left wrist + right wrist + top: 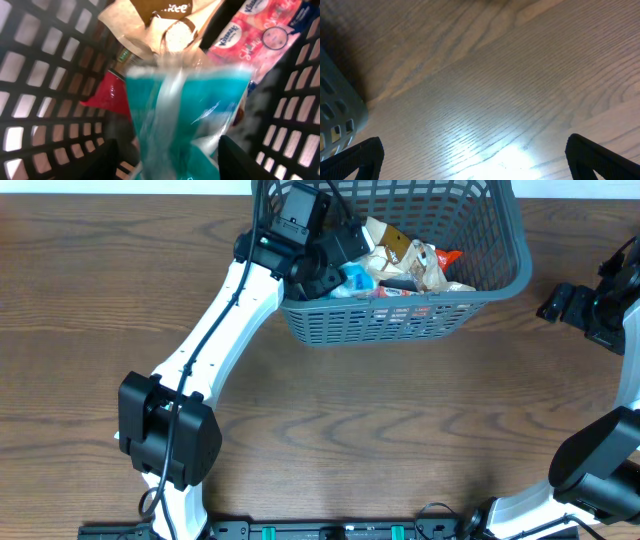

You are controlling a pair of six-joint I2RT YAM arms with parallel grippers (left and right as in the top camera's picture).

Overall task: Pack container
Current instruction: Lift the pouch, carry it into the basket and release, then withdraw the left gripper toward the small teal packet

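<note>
The container (400,305), a dark grey slotted basket, stands at the far middle of the table with several snack packets inside. My left gripper (345,265) reaches into its left end. In the left wrist view a teal packet (185,115) shows blurred between the fingers of the left gripper (172,157); the jaws stand apart with a gap on the left side, so it is open. The same teal packet (358,278) lies just under the gripper. My right gripper (560,302) hovers open over bare table right of the basket, holding nothing; the right gripper (475,155) shows only wood between its fingers.
Inside the basket lie a brown packet (165,20), a pink tissue packet (260,35) and a red packet (107,95). A basket corner (340,115) sits at the left edge of the right wrist view. The left arm's base (165,430) stands at the front left.
</note>
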